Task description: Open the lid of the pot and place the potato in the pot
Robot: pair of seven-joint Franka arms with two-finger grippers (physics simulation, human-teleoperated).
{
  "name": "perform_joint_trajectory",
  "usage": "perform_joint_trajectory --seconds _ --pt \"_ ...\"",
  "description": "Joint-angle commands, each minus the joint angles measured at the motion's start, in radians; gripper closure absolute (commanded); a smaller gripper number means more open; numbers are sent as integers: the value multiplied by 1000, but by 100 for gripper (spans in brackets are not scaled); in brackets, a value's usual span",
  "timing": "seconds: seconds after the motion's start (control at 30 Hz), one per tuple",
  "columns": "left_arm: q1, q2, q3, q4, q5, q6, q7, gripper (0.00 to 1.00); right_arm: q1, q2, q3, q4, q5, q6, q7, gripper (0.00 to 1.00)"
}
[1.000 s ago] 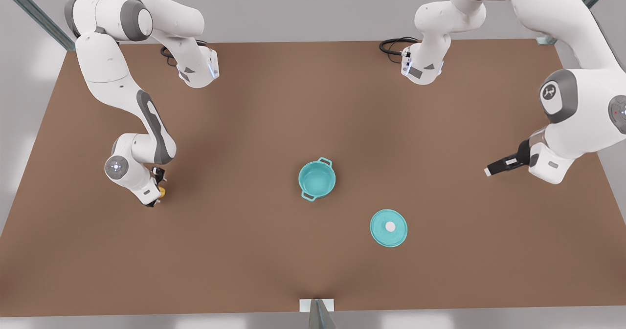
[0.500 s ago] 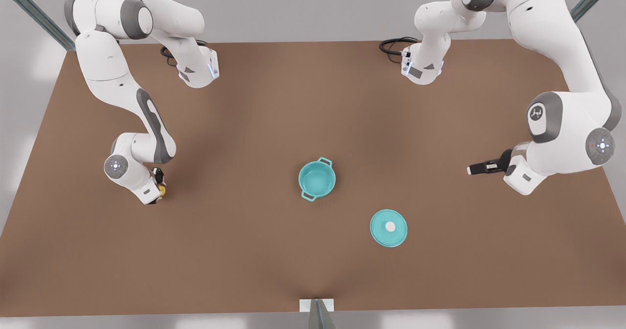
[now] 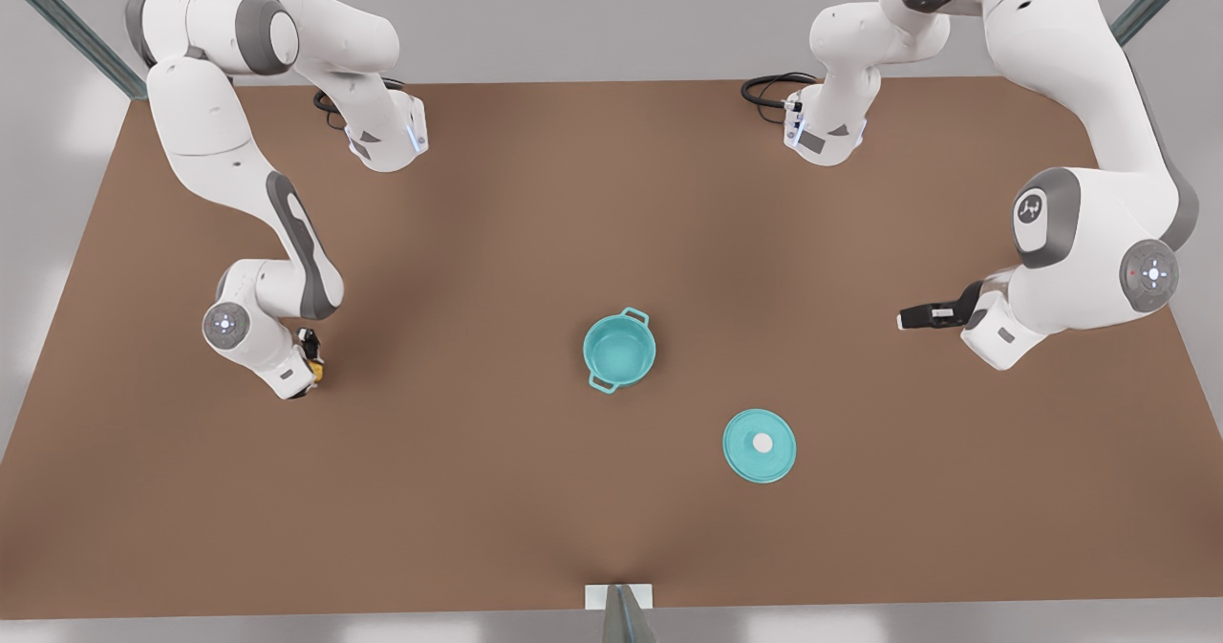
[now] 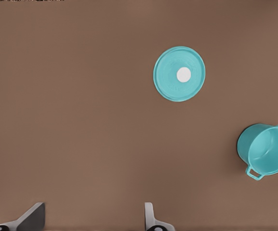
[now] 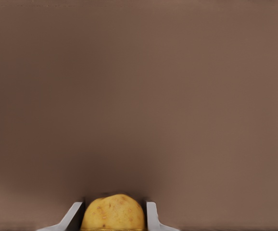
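Potato pickup, lid already off

Right gripper fingers hugging potato, far left; lift straight, carry over pot. Left gripper wide open, empty, waiting right.

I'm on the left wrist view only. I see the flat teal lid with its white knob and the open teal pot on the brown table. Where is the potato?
Observer: The small lumpy yellow potato is gripped between the right gripper's fingers.
Operator: Where is that relative to the pot?
Observer: In the front view it is far out on the front view's left of the round teal pot, with bare table between them.
Operator: And my own gripper?
Observer: The left gripper hangs on the opposite side, at the front view's right of the pot.
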Motion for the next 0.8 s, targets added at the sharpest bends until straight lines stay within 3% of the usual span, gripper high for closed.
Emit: perform_joint_trajectory --seconds 0.0,0.17,0.4,0.57,0.77 --pt "0 -2 0 3 3 -7 22 0 1 -15 6 0 0 -34 -11 51" --pt "3 1 6 3 4 -8 24 0 4 -89 58 3 11 -121 -2 51" --pt "1 9 3 17 10 -13 21 0 9 -149 262 34 62 -238 196 52" --pt "-2 10 1 17 9 -31 18 0 176 -138 270 131 177 -301 391 52" --pt "-3 -4 -3 26 46 -16 28 0 382 -5 270 390 260 -311 660 52"
